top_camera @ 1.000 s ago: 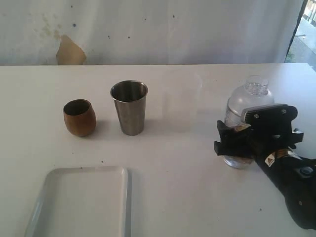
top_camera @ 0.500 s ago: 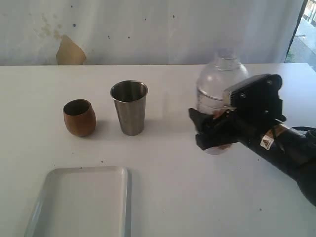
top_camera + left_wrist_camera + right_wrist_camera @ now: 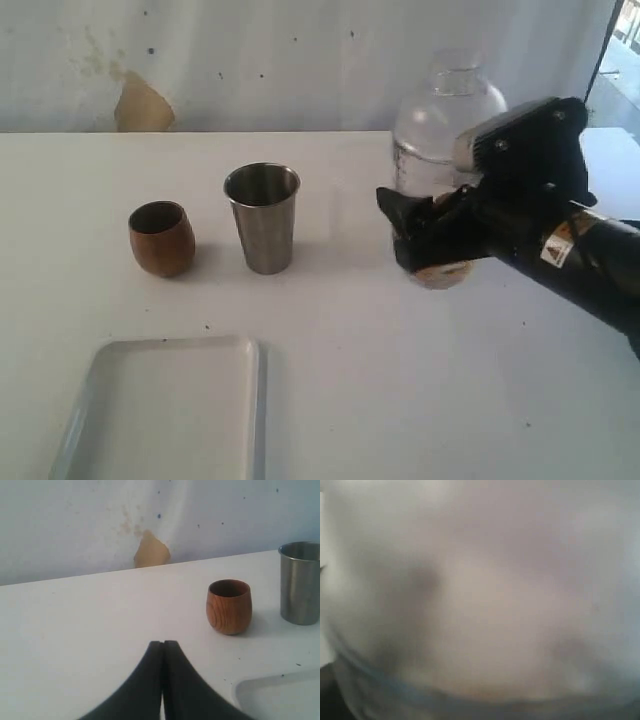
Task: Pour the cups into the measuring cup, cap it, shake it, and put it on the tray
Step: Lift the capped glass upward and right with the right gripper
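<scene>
Left tool, jaws pressed together and empty, hangs nearest; tray unused. Right tool, spread wide, clasps the measuring cup clear of the counter. Wooden cup and steel tumbler apparently poured out, measuring cup capped; shaking, traying remain.

On the right arm a black plate is fastened with two light metal screws. Below the plate, the rounded black casing is marked by a small white sticker bearing a triangular sign. Ahead of the plate, the right gripper is moulded in angular matte black. The left gripper is made of two smooth black tapered fingers
</scene>
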Controlling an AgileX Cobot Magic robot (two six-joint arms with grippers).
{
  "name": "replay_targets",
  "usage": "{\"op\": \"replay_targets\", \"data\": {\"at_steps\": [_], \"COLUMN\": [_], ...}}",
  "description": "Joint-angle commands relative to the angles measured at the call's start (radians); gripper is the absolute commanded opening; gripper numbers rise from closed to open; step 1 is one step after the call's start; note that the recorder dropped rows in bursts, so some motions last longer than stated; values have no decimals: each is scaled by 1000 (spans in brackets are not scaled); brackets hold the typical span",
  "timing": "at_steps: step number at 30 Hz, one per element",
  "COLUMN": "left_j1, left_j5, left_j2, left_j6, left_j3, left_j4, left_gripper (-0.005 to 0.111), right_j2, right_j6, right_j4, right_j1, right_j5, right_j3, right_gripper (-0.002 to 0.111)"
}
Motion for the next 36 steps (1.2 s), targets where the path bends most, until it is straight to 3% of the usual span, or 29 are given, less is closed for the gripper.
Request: {"op": "replay_targets", "data": {"at_steps": [1,2,3,6,7,9,10,12,13,16,17,20,23,24,26,29,30,32,33,34,35,36], "left_j1": [-2,-2,-2,-1,-1,-1,-1,-1,-1,-1,-1,-1,-1,-1,-1,-1,-1,-1,-1,-1,-1,-1], "left_j5": [-2,-2,-2,-2,-2,-2,-2,-4,-5,-5,-5,-7,-7,-7,-7,-7,-7,-7,-7,-7,-7,-7], "left_j2": [-4,-4,-4,-4,-4,-4,-4,-4,-4,-4,-4,-4,-4,-4,-4,-4,-4,-4,-4,-4,-4,-4], "left_j6": [-2,-2,-2,-2,-2,-2,-2,-2,-2,-2,-2,-2,-2,-2,-2,-2,-2,-2,-2,-2,-2,-2], "left_j3": [6,6,6,6,6,6,6,6,6,6,6,6,6,6,6,6,6,6,6,6,6,6], "left_j4": [-11,-11,-11,-8,-8,-8,-8,-6,-9,2,5,11,22,22,20,27,27,27,22,32,32,32], "left_gripper": [0,0,0,0,0,0,0,0,0,0,0,0,0,0,0,0,0,0,0,0,0,0], "right_j2": [-34,-60,-68,-37,-47,-86,-89,-54,-54,-98,-96,-67,-97,-86,-68,-94,-89,-84,-98,-108,-108,-106], "right_j6": [32,79,75,-52,-52,-54,-71,-91,-38,-30,-48,-45,-73,-77,31,-118,-130,-22,-78,-165,-227,-204], "right_j4": [128,-103,-189,385,383,36,-29,402,527,-26,-31,506,36,153,585,127,179,550,456,208,95,222], "right_j1": [-26,2,13,-53,-59,-1,8,-58,-85,-10,-2,-121,-38,-63,-142,-77,-85,-154,-135,-102,-68,-77], "right_j5": [63,83,76,108,162,222,196,141,179,284,252,252,298,257,263,317,298,291,297,319,330,306], "right_j3": [-47,-47,-47,-79,-89,-90,-84,-95,-104,-112,-103,-108,-107,-103,-107,-124,-122,-125,-128,-133,-133,-133], "right_gripper": [0,0,0,0,0,0,0,0,0,0,0,0,0,0,0,0,0,0,0,0,0,0]}}
